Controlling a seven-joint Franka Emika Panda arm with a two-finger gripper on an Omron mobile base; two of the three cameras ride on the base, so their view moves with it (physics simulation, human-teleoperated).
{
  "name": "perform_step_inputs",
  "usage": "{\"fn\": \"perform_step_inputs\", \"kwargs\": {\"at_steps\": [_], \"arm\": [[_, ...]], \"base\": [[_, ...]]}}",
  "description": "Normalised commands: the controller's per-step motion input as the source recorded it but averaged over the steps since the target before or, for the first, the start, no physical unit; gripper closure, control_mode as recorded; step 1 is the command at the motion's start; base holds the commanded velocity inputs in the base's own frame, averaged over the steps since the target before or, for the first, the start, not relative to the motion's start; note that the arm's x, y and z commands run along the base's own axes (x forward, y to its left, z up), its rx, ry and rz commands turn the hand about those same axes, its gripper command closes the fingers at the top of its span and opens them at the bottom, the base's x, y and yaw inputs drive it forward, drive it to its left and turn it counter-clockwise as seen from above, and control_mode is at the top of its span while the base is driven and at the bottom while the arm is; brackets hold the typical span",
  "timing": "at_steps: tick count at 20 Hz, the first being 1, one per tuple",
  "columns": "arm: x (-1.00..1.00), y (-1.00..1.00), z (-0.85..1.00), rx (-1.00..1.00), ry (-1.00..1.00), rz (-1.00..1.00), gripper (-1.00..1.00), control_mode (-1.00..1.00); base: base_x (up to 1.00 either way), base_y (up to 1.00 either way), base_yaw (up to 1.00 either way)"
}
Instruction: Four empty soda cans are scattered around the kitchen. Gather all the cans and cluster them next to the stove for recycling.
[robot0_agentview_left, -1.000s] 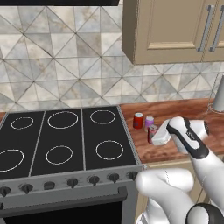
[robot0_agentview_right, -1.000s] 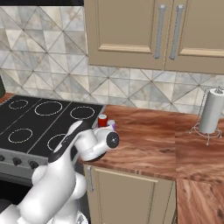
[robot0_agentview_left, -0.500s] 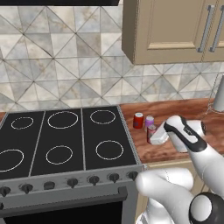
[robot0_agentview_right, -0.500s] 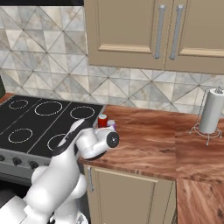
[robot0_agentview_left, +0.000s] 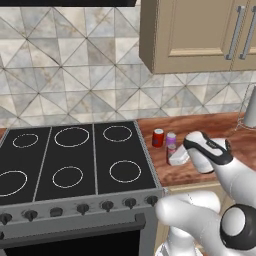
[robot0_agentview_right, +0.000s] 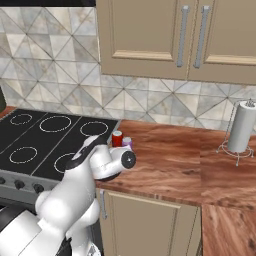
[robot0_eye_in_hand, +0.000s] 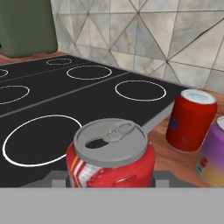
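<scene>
Claw (robot0_eye_in_hand: 111, 179) grasping red can (robot0_eye_in_hand: 110, 154) above wood counter (robot0_agentview_right: 170, 165), beside black stove (robot0_agentview_left: 70, 160).

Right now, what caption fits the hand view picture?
Red soda can held by the tool beside the stove, near two cans.

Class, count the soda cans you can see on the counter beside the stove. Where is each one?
3. A red can sits between the hand's fingers at the stove's edge; another red can and a purple can stand just beyond. Others may be hidden.
</scene>
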Motion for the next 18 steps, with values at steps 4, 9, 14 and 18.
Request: {"fn": "perform_step_inputs", "kwargs": {"at_steps": [4, 9, 14, 18], "arm": [[0.14, 0.00, -0.16, 0.00, 0.02, -0.02, 1.00, -1.00], [0.14, 0.00, -0.16, 0.00, 0.01, -0.02, 1.00, -1.00], [0.15, 0.00, -0.14, 0.00, 0.01, -0.02, 1.00, -1.00], [0.17, -0.01, -0.12, 0.00, 0.02, -0.02, 1.00, -1.00]], "base": [[0.00, 0.00, 0.00], [0.00, 0.00, 0.00], [0.00, 0.00, 0.00], [0.00, 0.00, 0.00]]}}
